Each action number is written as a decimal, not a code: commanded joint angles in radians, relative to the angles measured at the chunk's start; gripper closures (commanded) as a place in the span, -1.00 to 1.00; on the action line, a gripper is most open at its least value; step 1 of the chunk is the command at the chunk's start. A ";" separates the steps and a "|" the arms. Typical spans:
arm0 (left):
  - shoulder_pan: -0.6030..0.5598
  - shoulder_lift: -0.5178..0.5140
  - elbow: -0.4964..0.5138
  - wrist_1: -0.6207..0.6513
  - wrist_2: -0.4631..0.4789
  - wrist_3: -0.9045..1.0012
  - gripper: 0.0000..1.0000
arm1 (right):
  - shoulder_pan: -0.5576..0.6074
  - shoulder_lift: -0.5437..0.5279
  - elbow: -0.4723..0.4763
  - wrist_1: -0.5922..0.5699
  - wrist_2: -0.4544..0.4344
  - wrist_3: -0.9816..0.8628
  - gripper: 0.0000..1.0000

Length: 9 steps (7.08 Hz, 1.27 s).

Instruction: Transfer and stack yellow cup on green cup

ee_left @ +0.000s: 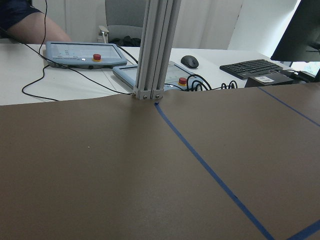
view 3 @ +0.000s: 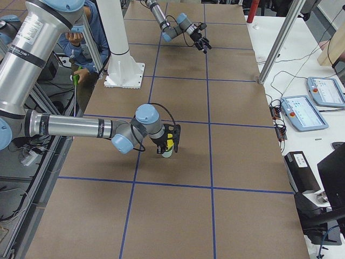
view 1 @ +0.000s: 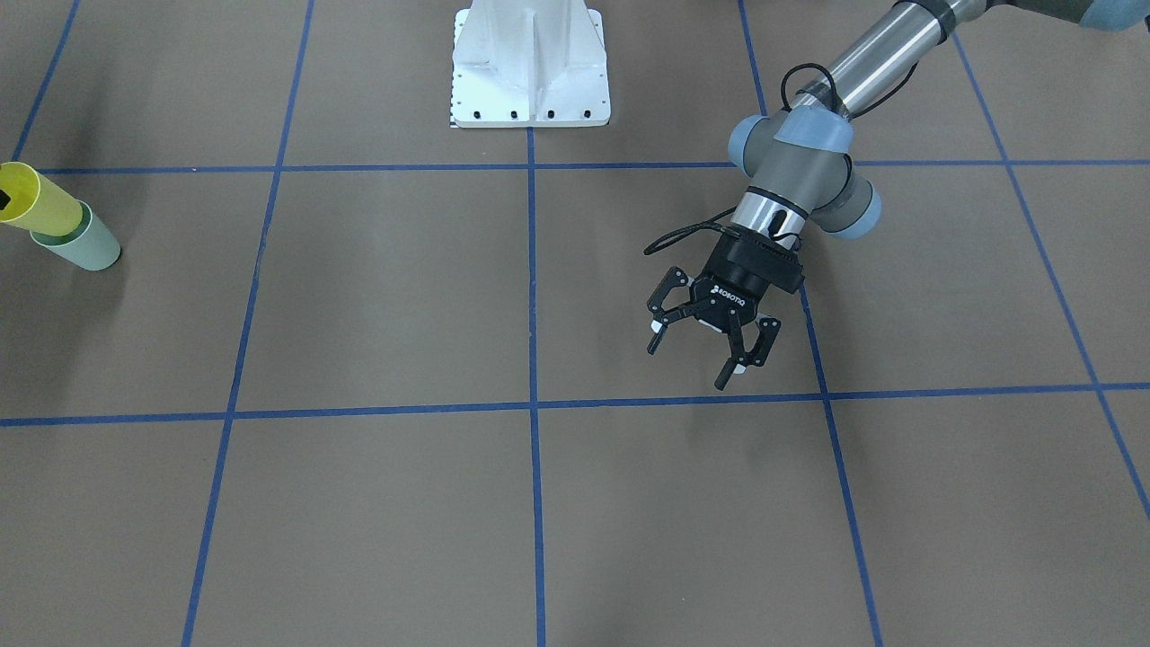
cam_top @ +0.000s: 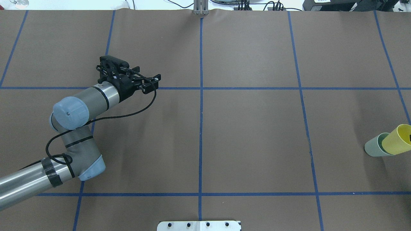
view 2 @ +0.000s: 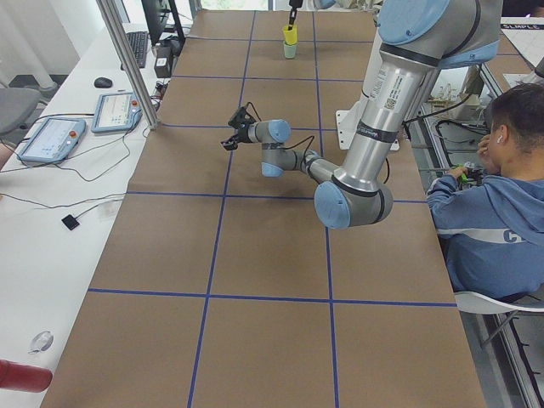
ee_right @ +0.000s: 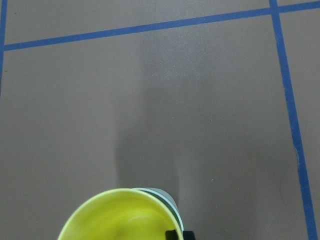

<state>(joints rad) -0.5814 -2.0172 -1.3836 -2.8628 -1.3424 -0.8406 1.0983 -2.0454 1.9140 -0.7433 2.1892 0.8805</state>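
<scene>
The yellow cup [cam_top: 398, 144] sits partly inside the green cup [cam_top: 374, 149], which stands on the table at the far right edge of the overhead view. Both also show at the left edge of the front view, yellow cup [view 1: 40, 207] and green cup [view 1: 85, 243]. My right gripper [view 3: 171, 141] is at the yellow cup's rim [ee_right: 120, 217], with one black fingertip [ee_right: 172, 234] against the cup wall. It appears shut on the cup. My left gripper [view 1: 696, 346] is open and empty, hovering above the table far from the cups.
The white robot base [view 1: 530, 67] stands at the table's middle edge. An aluminium post [ee_left: 155, 50] rises at the far edge, with pendants and a keyboard on the white desk behind it. A seated person [view 2: 493, 212] is beside the table.
</scene>
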 commanded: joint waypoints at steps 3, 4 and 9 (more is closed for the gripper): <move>0.002 0.000 -0.002 0.000 0.000 -0.002 -1.00 | -0.001 0.014 -0.007 0.001 0.004 0.005 -1.00; -0.005 0.002 -0.002 0.002 -0.003 0.000 -1.00 | 0.000 0.014 -0.003 0.004 0.006 0.003 -1.00; -0.338 0.021 -0.015 0.605 -0.413 0.155 -0.98 | 0.138 0.102 -0.067 -0.005 0.015 -0.088 -1.00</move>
<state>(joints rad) -0.8231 -1.9975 -1.3948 -2.4163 -1.6408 -0.7729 1.1980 -1.9697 1.8774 -0.7420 2.2007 0.8544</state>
